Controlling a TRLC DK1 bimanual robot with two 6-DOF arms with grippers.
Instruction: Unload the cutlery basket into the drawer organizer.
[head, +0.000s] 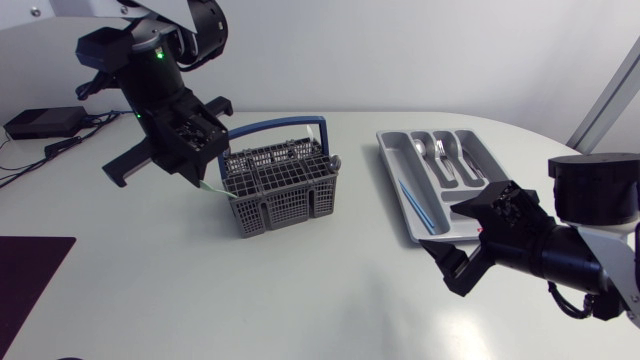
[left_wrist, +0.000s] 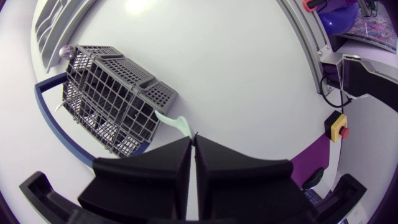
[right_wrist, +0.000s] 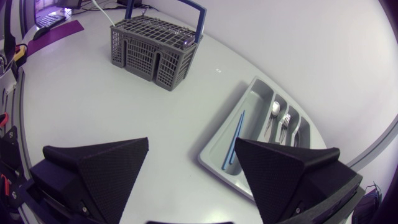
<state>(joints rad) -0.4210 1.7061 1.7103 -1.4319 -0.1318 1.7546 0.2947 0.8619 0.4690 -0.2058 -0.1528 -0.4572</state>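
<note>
Left end effector (left_wrist: 193, 142) pressed together, pinching the pale green plastic utensil (left_wrist: 173, 121) by its end. Risk: it slips or snags on the grey mesh cutlery basket (left_wrist: 106, 93) just ahead.

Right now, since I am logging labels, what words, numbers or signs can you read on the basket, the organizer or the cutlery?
None can be read.
The basket, the organizer and the cutlery in it show no print.
The green utensil in the left gripper is plain too.
</note>
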